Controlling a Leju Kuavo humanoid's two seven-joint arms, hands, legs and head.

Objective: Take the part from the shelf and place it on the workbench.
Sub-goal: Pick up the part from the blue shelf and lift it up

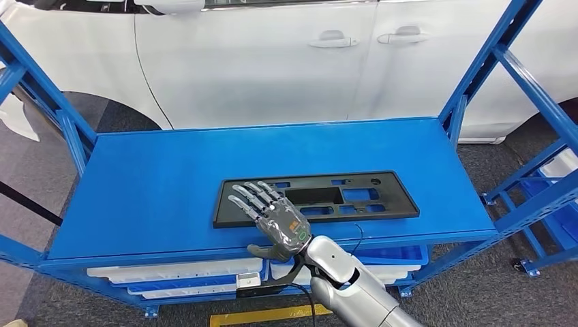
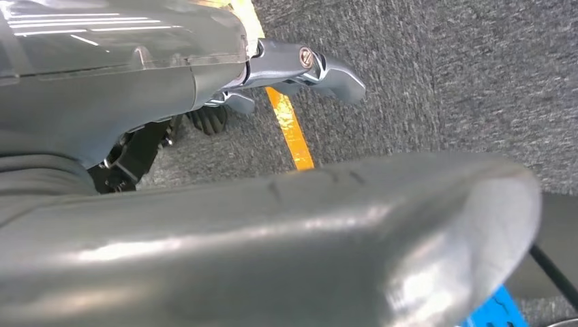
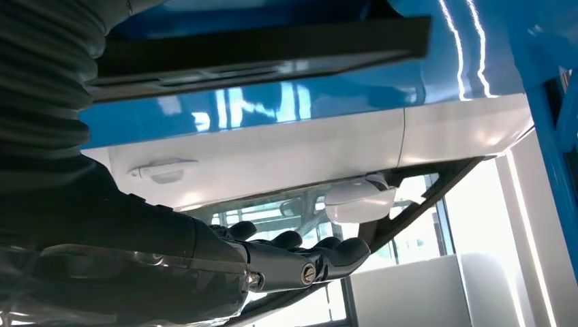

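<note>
The part is a long flat black panel (image 1: pixel 354 194) with several cut-outs, lying on the top board of the blue shelf (image 1: pixel 157 184) near its front edge. My right hand (image 1: pixel 272 218) hovers over the panel's left front portion, fingers straight and spread, thumb down by the shelf's front lip; it holds nothing. From the right wrist, the same hand (image 3: pixel 300 262) shows with fingers stretched out and the panel's dark edge (image 3: pixel 272 41) on the blue board. My left hand (image 2: pixel 300 68) hangs over the grey floor with nothing in it.
A white car (image 1: pixel 272 61) stands right behind the shelf. Slanted blue frame posts (image 1: pixel 477 75) flank the board on both sides. White parts (image 1: pixel 170 272) lie on the lower level. A yellow floor line (image 1: pixel 266 315) runs before the shelf.
</note>
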